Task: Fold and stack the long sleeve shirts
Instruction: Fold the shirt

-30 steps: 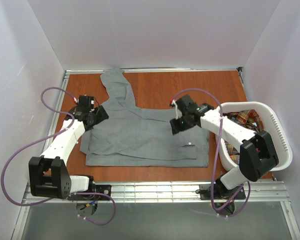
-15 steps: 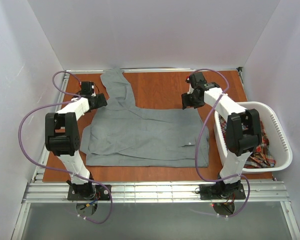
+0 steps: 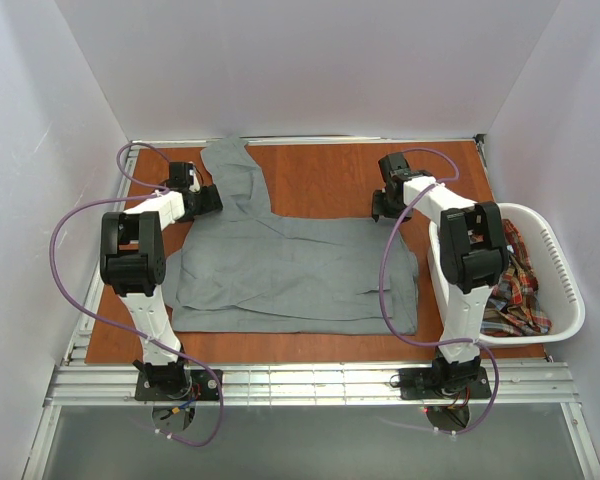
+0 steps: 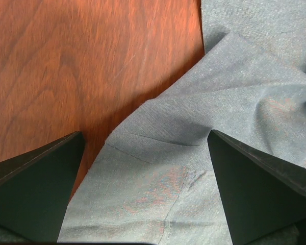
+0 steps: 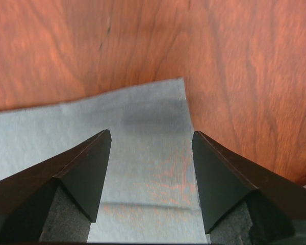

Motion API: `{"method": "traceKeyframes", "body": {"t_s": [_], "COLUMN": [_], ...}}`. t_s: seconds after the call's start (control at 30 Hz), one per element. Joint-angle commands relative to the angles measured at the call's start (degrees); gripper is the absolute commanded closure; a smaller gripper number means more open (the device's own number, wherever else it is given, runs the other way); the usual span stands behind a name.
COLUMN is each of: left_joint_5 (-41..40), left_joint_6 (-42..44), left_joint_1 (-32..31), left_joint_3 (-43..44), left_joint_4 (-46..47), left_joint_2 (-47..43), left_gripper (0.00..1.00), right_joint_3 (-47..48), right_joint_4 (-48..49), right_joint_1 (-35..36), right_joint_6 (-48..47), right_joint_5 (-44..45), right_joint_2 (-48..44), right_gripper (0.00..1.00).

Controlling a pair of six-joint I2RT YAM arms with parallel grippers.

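Your left claw (image 4: 145, 135) gapes wide, your right claw (image 5: 151, 133) stands parted, both empty over the grey shirt (image 3: 290, 265). Only the overhead view shows the plaid shirt (image 3: 520, 290) in the basket (image 3: 572, 300).

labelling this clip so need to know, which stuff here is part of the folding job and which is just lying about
Part of the job:
- grey shirt, spread flat
- plaid shirt, bunched up

Just lying about:
- basket, holding the plaid shirt
- table, under the grey shirt
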Motion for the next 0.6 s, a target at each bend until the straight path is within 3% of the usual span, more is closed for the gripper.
{"method": "traceKeyframes", "body": {"t_s": [0.0,0.3,0.4,0.43,0.5,0.57], "left_joint_5": [1.0,0.0,-0.2,-0.1,0.6,0.7], "left_joint_6": [1.1,2.8,3.2,3.3,3.3,3.3], "left_joint_1": [0.1,0.1,0.1,0.1,0.1,0.1], "left_joint_3": [0.6,-1.6,-1.9,-1.8,-2.0,-2.2], "left_joint_4": [0.2,1.4,1.5,1.5,1.5,1.4], "left_joint_2": [0.1,-0.1,0.1,0.2,0.4,0.6], "left_gripper": [0.07,0.07,0.07,0.07,0.09,0.12], "right_joint_3": [1.2,-2.9,-4.3,-4.6,-5.3,-5.4], "right_joint_4": [3.1,7.2,7.2,7.3,7.2,7.3], "right_joint_1": [0.0,-1.6,-1.9,-1.8,-1.8,-1.7], "right_joint_6": [2.6,2.9,2.0,1.6,0.8,0.1], "right_joint_5": [3.9,-0.2,-0.5,-0.6,-0.9,-1.4], "right_joint_2": [1.6,5.7,6.3,6.3,6.1,5.6], "right_gripper": [0.39,0.41,0.55,0.67,0.82,0.88]}}
